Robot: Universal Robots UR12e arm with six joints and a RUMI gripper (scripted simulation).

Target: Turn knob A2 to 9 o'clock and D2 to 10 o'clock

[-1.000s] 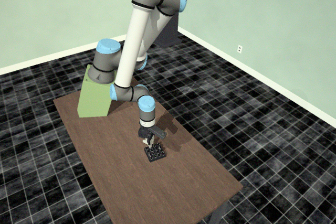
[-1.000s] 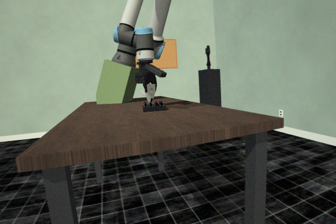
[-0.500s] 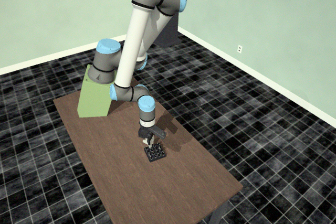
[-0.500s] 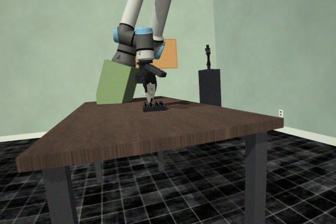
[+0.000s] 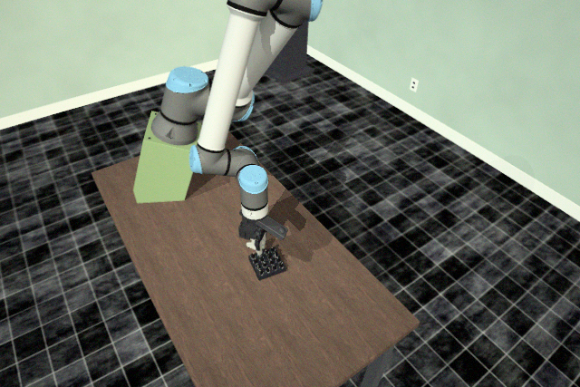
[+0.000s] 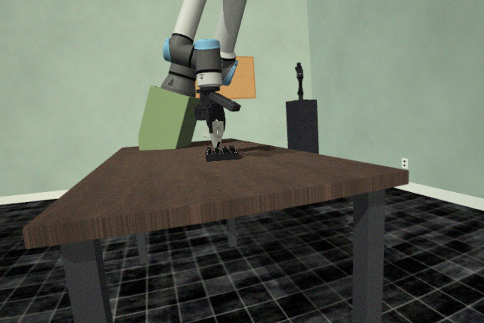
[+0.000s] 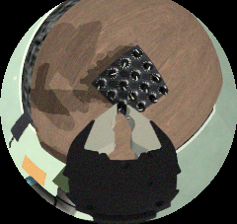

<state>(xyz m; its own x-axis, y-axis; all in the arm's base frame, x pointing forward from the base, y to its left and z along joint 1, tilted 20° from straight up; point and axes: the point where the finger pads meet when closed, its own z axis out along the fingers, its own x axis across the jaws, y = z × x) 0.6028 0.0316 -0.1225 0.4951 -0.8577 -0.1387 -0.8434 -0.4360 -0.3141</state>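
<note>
The black knob box (image 5: 273, 274) (image 6: 222, 157) lies on the table and shows 4 by 4 knobs in the wrist view. My gripper (image 5: 259, 252) (image 6: 217, 146) (image 7: 120, 105) points down at the box edge nearest the robot base. Its fingertips are shut on a knob in the lower-left edge row of the wrist view, second from the bottom corner; by its place this fits A2. The fingers hide most of that knob and its pointer. Knob D2 (image 7: 156, 78) appears in the opposite edge row, away from the gripper. Its pointer is too small to read surely. The socket is not discernible.
The other knobs stand close around the fingertips. The brown table (image 5: 225, 307) (image 6: 234, 178) bears the box. The green base block (image 5: 163, 177) (image 6: 159, 124) stands behind with the arm on it. A dark pedestal (image 6: 302, 128) stands beyond the table.
</note>
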